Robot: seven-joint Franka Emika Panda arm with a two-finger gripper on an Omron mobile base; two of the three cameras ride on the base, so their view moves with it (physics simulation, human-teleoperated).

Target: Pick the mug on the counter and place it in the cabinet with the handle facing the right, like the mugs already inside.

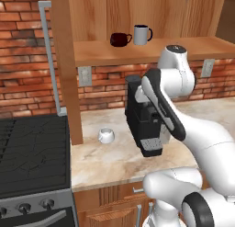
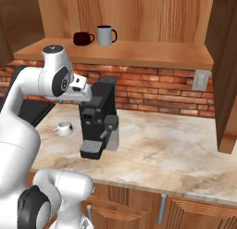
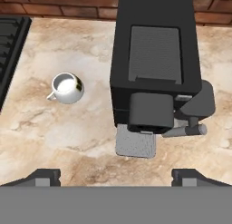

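On counter (image 1: 114,161): 1 mug (image 1: 106,135); cabinet (image 1: 137,51): 2 mugs (image 1: 131,36).

A black coffee machine (image 3: 154,69) stands upright against the red brick wall (image 2: 152,86), its grey drip tray (image 3: 135,146) at 6 o'clock of its body. A black stove (image 1: 32,150) lies at 9 o'clock, with wall outlets (image 1: 85,76) above the counter
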